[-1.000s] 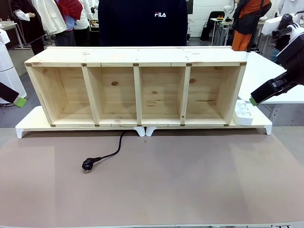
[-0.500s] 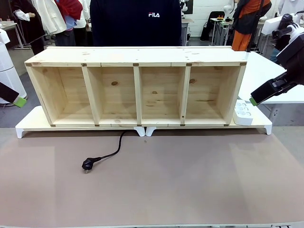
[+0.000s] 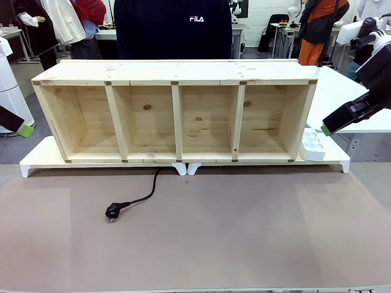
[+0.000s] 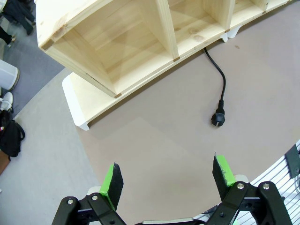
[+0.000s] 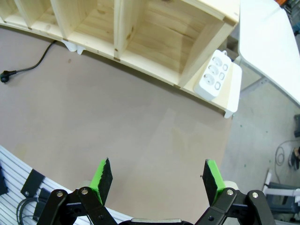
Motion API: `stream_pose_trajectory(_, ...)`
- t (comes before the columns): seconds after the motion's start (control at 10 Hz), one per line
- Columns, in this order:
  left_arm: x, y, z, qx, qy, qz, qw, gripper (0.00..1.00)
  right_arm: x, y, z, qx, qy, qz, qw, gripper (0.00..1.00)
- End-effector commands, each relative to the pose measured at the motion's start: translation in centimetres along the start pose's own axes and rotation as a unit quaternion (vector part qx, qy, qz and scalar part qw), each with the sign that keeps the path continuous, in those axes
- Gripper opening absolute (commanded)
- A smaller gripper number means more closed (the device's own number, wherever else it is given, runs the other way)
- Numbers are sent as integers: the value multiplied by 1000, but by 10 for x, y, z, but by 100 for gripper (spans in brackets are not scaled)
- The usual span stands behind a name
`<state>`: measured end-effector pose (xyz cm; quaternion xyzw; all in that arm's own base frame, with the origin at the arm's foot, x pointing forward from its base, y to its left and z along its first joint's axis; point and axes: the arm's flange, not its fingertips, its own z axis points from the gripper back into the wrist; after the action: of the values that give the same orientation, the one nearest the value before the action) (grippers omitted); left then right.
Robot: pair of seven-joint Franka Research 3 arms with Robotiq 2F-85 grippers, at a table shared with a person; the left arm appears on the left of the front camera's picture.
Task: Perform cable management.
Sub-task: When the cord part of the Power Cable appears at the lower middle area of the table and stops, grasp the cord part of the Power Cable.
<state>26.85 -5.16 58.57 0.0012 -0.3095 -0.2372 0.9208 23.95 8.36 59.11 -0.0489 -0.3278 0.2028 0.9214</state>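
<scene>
Wooden shelf [image 3: 177, 72], white power strip [image 3: 313, 145]

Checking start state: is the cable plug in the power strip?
No, the cable plug lies loose on the table, well apart from the power strip.

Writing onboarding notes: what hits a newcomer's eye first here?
A long wooden shelf with four open compartments spans the far side, a white power strip at its right end. A black cable snakes out from under its middle onto the brown mat, plug lying loose. The left pincer and right pincer hang open, clear of it.
</scene>
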Motion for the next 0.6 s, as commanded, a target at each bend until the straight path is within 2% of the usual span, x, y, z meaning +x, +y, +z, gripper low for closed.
stream_pose_trajectory(0.0,1,-1,0,-1,-2,-2,1000,100,9,11,0,0,7,-8,1000,100)
stream_pose_trajectory(0.5,1,-1,0,-1,-2,-2,1000,100,44,72,2,13,31,-25,999,100)
